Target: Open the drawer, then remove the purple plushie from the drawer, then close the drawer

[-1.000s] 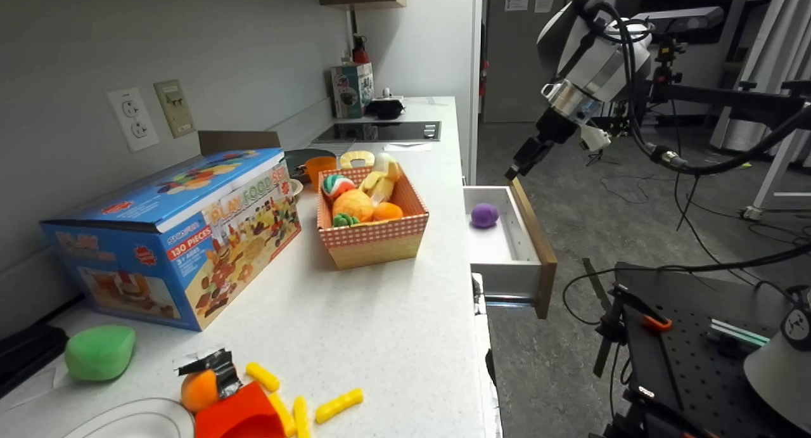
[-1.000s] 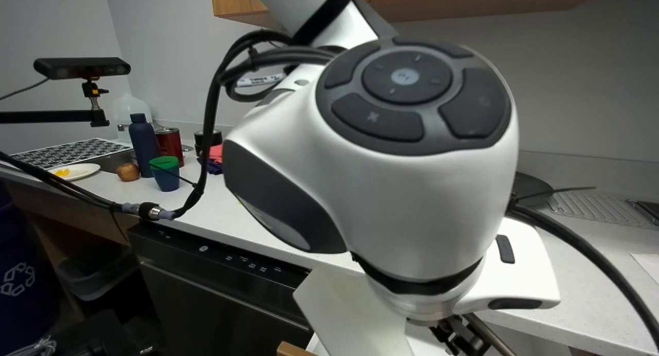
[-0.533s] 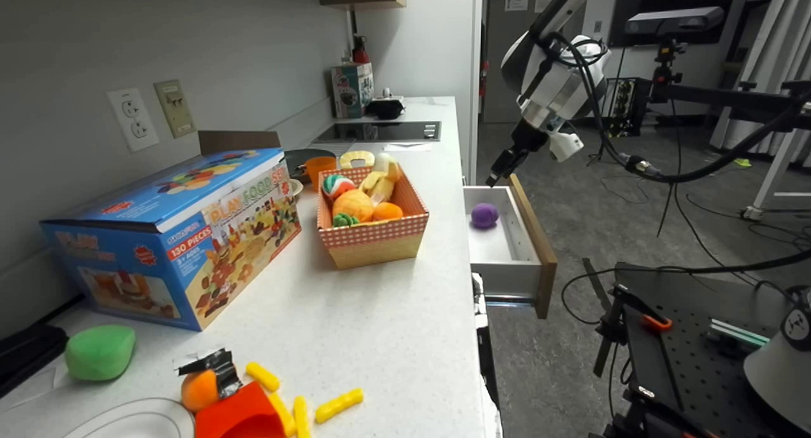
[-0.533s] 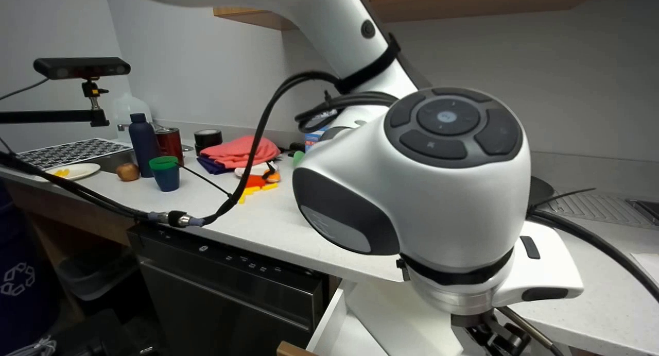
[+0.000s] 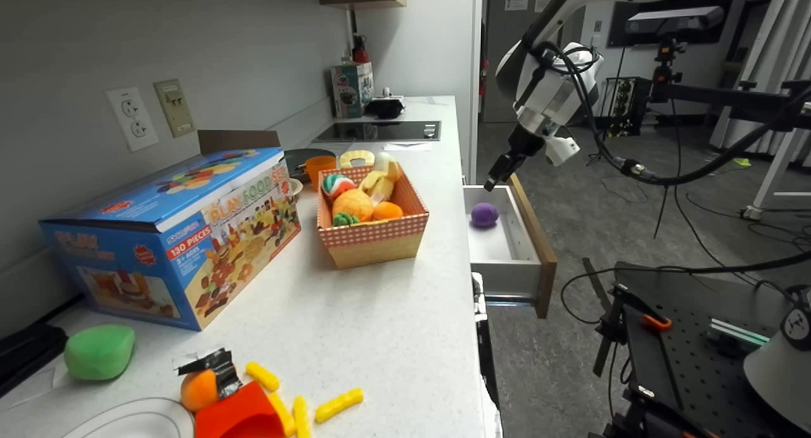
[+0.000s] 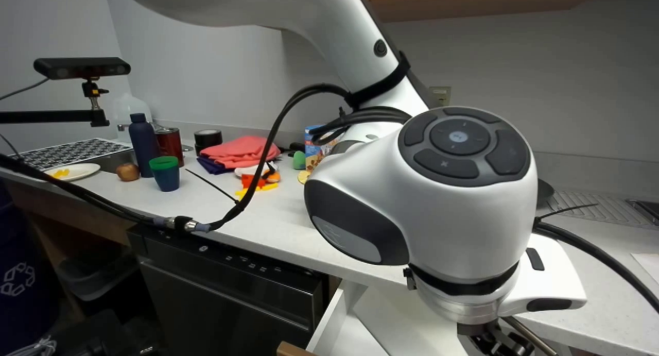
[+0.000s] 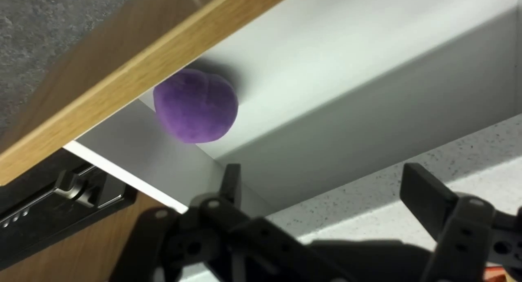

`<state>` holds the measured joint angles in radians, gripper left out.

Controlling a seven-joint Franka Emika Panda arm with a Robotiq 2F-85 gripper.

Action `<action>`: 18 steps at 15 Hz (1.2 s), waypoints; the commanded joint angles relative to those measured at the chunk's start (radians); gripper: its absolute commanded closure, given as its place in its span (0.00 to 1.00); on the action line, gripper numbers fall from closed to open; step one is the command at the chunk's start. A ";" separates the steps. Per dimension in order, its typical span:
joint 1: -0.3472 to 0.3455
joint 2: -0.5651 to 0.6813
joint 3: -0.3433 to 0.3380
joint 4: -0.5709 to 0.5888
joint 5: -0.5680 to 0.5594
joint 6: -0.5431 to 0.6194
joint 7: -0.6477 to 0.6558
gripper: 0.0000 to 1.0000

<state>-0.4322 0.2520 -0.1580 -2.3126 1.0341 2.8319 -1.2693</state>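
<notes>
The drawer [image 5: 532, 248] stands pulled out, its tan front and white inside visible in an exterior view. On its white floor lies the purple plushie [image 5: 485, 215], a smooth round lump. In the wrist view the purple plushie [image 7: 195, 106] rests in the corner by the tan front, up and left of the jaws. My gripper [image 7: 320, 178] is open, its two black fingers wide apart with only the counter edge and drawer wall behind the gap. In an exterior view the gripper [image 5: 497, 175] hangs above the drawer's far part, apart from the plushie. The arm hides much of the drawer [image 6: 329, 322] in an exterior view.
The counter's edge [image 7: 391, 184] runs close behind the gripper. On the counter are a red checked basket [image 5: 374, 241] of toy food, a blue play-food box [image 5: 184, 235] and a green toy [image 5: 100, 352]. A black dishwasher [image 6: 221, 289] stands beside the drawer.
The arm has swung toward the counter, bringing the gripper over the drawer and slightly lower; its motion is small in the last half second. Drawer and plushie have stayed put.
</notes>
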 commanded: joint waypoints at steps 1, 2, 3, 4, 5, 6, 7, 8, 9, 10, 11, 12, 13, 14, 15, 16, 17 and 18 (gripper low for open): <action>0.020 0.037 -0.018 0.011 -0.086 0.043 0.018 0.00; 0.030 0.063 -0.029 0.022 -0.141 0.067 0.035 0.00; 0.035 0.099 -0.033 0.044 -0.174 0.096 0.038 0.00; 0.040 0.127 -0.038 0.060 -0.211 0.115 0.042 0.00; 0.048 0.151 -0.046 0.071 -0.249 0.128 0.053 0.00; 0.057 0.178 -0.053 0.086 -0.279 0.144 0.062 0.00; 0.067 0.205 -0.062 0.103 -0.308 0.155 0.073 0.00; 0.079 0.231 -0.074 0.121 -0.334 0.165 0.083 0.00; 0.092 0.257 -0.089 0.142 -0.361 0.167 0.095 0.00; 0.107 0.280 -0.108 0.162 -0.385 0.164 0.108 0.00; 0.121 0.303 -0.127 0.185 -0.410 0.153 0.121 0.00; 0.131 0.324 -0.142 0.207 -0.428 0.147 0.130 0.00; 0.139 0.345 -0.154 0.231 -0.442 0.140 0.139 0.00; 0.148 0.366 -0.168 0.254 -0.456 0.133 0.148 0.00; 0.154 0.384 -0.178 0.274 -0.468 0.127 0.153 0.00; 0.160 0.404 -0.188 0.294 -0.477 0.122 0.159 0.00; 0.167 0.420 -0.198 0.311 -0.487 0.115 0.164 0.00; 0.171 0.436 -0.206 0.328 -0.497 0.109 0.166 0.00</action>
<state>-0.2933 0.6181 -0.3167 -2.0656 0.5785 2.9771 -1.1378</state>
